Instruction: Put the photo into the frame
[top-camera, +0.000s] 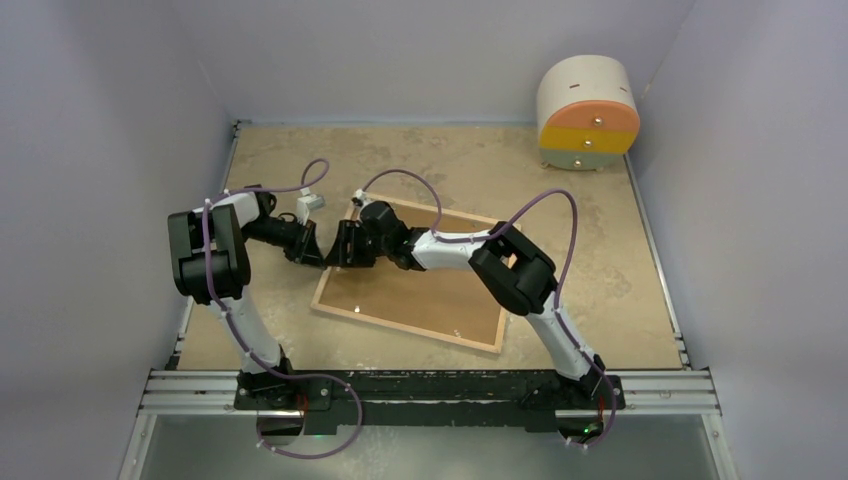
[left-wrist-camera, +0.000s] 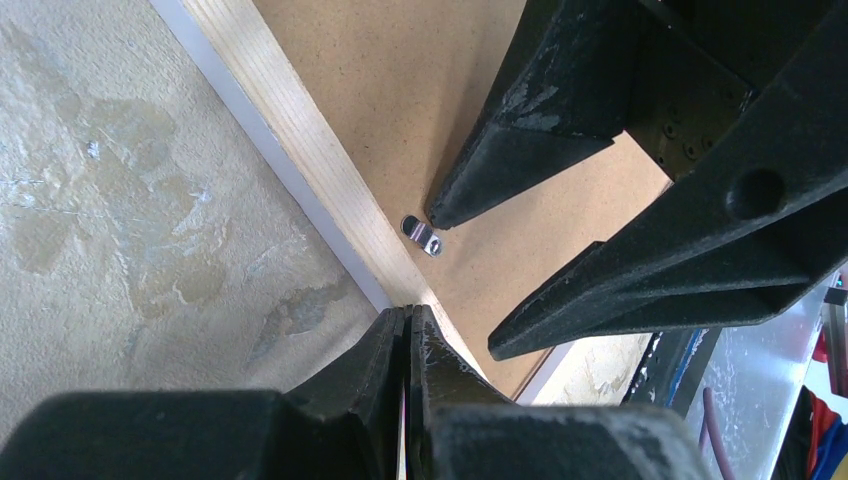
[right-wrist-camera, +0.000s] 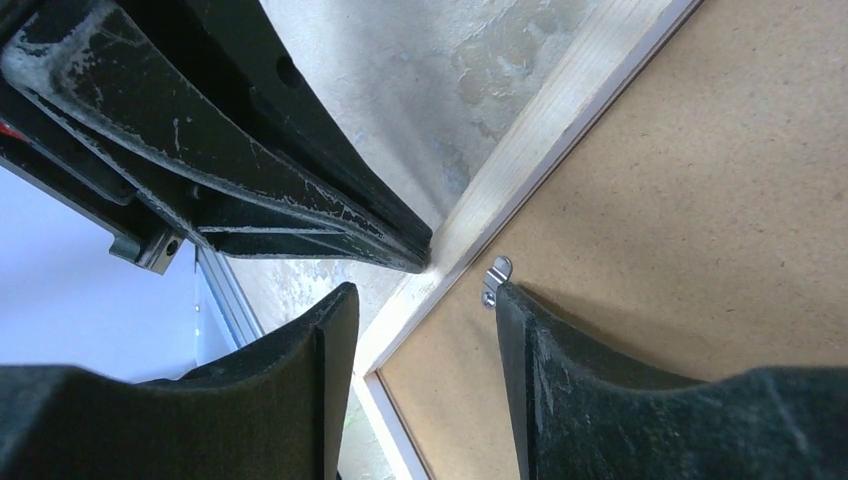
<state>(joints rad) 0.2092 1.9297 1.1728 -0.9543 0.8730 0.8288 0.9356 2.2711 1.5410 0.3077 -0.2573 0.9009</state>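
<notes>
The frame (top-camera: 406, 329) lies face down in the middle of the table, its light wood rear rim up. A plain brown hardboard sheet (top-camera: 420, 290) fills it. The photo is hidden. My left gripper (top-camera: 318, 255) is shut, with its tips (left-wrist-camera: 409, 312) resting on the frame's left rim (left-wrist-camera: 300, 130). My right gripper (top-camera: 342, 245) is open beside it, over the same rim. In the right wrist view (right-wrist-camera: 423, 290) it straddles the rim (right-wrist-camera: 540, 130), and one fingertip touches a small metal clip (right-wrist-camera: 496, 277) on the hardboard (right-wrist-camera: 700, 200). The clip also shows in the left wrist view (left-wrist-camera: 422, 235).
A round cream drawer unit (top-camera: 588, 110) with orange, yellow and green drawers stands at the back right corner. Grey walls close in the table on the left, back and right. A metal rail (top-camera: 430, 385) runs along the near edge.
</notes>
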